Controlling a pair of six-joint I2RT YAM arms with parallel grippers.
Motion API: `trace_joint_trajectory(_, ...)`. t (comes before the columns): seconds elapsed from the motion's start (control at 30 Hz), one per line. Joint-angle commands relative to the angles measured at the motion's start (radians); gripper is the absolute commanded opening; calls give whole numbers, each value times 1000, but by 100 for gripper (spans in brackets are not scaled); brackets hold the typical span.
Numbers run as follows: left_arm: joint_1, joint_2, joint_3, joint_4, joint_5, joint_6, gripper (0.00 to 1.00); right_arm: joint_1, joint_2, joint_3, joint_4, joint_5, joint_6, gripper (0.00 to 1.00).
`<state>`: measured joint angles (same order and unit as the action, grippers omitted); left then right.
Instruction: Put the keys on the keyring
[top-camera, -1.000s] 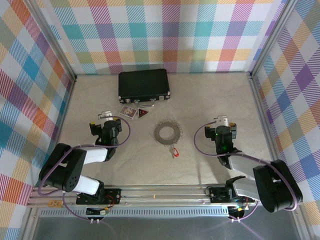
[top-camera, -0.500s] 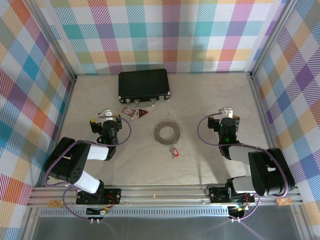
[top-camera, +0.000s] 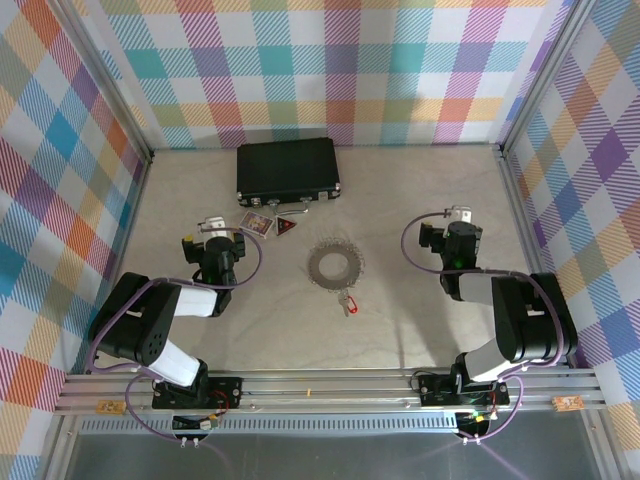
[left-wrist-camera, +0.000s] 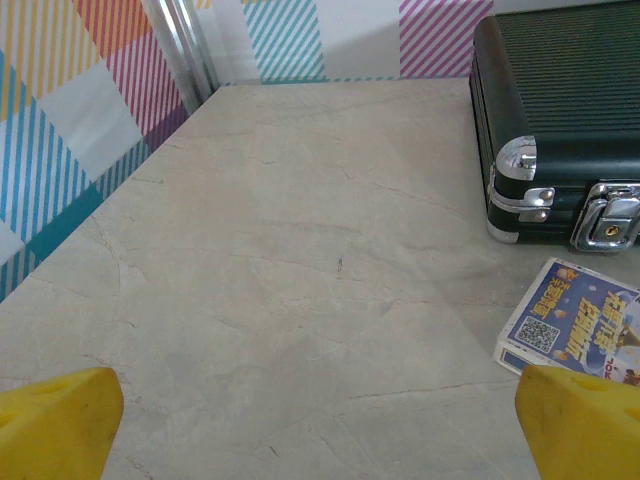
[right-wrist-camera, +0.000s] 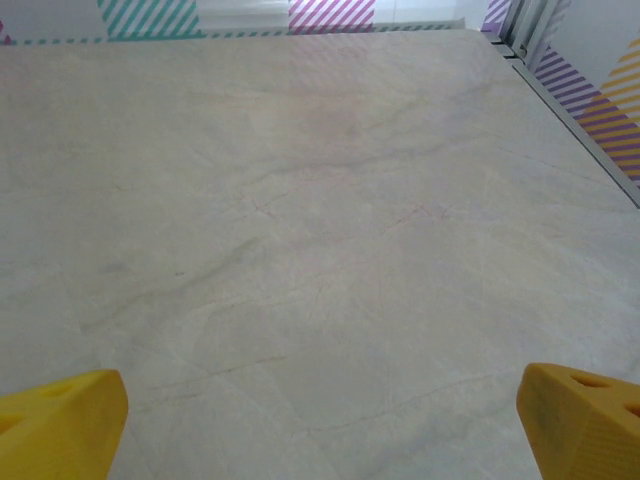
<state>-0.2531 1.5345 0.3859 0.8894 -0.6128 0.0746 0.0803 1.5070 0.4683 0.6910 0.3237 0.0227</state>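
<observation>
The tiny silver key with its small red plastic tag (top-camera: 347, 303) lies on the marbled bench (top-camera: 400, 325) just beside the toothed grey metal keyring (top-camera: 334, 266), and is likely light and slippery (the tag seems the better hold). The left tool (left-wrist-camera: 320, 430) and right tool (right-wrist-camera: 320, 425) gape wide, empty.

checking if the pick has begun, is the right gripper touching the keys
Apart. The top view shows a wide stretch of bare table between the open right gripper and the keys.

Left arm (top-camera: 150, 325) and right arm (top-camera: 525, 320) folded low — wrists pointing forward, both jaws spread wide
</observation>
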Motion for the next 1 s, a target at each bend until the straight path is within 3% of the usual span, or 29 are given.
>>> trace_joint_trajectory(0.0,26,1,16,-9,45,-13,100,-8,3,24,-19,-38,30,99)
trace_joint_trajectory(0.43,80,-1,31,-56,154,-48,100,-17,-5,1,13,-62,29,99)
trace_joint_trajectory(0.63,118,10,48,-86,252,-65,100,-55,21,-46,122,-225,13,99)
trace_joint_trajectory(0.73,145,29,17,-37,302,-85,100,-58,28,-66,156,-218,16,99)
trace_joint_trajectory(0.77,153,63,-12,77,298,-79,100,-57,33,-73,175,-216,15,99)
trace_joint_trajectory(0.83,155,35,7,-14,304,-92,100,-57,32,-71,168,-212,17,99)
trace_joint_trajectory(0.97,155,52,-1,35,302,-83,100,-58,35,-68,165,-209,20,99)
